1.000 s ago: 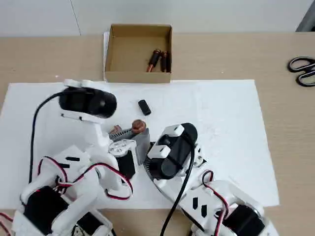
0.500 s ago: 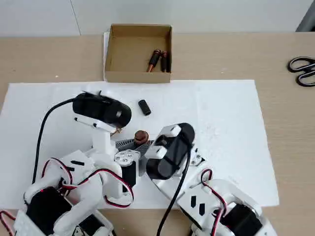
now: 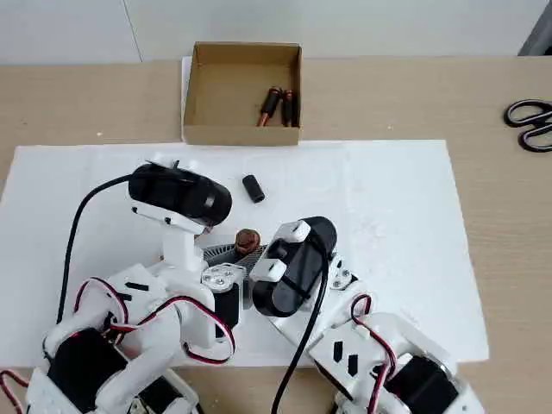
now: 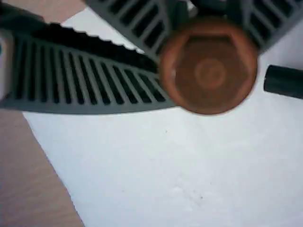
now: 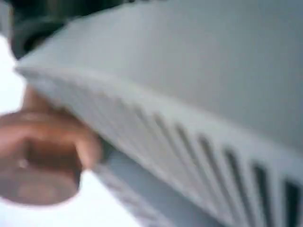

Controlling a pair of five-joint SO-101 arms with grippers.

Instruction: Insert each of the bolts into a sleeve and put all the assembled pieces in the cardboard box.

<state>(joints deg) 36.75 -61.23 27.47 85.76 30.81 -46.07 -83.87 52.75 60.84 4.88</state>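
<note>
A copper bolt (image 3: 247,240) with a hex head (image 4: 208,66) is held just above the white paper, with my left gripper (image 3: 235,253) shut on it between grey ribbed fingers (image 4: 85,75). My right gripper (image 3: 259,260) sits right beside the bolt, mostly hidden under its own wrist; in its own view the blurred bolt (image 5: 38,156) lies close against a grey ribbed surface. A loose black sleeve (image 3: 253,188) lies on the paper a little beyond the bolt, also seen as the sleeve (image 4: 284,81). The cardboard box (image 3: 207,95) at the back holds assembled pieces (image 3: 280,105).
White paper (image 3: 397,216) covers the middle of the wooden table. Scissors (image 3: 530,123) lie at the far right edge. Both arms' bases and cables crowd the near edge.
The left arm's wrist swung right and the bolt came slightly nearer the front edge. The right arm shifted a little left and back, staying beside the bolt.
</note>
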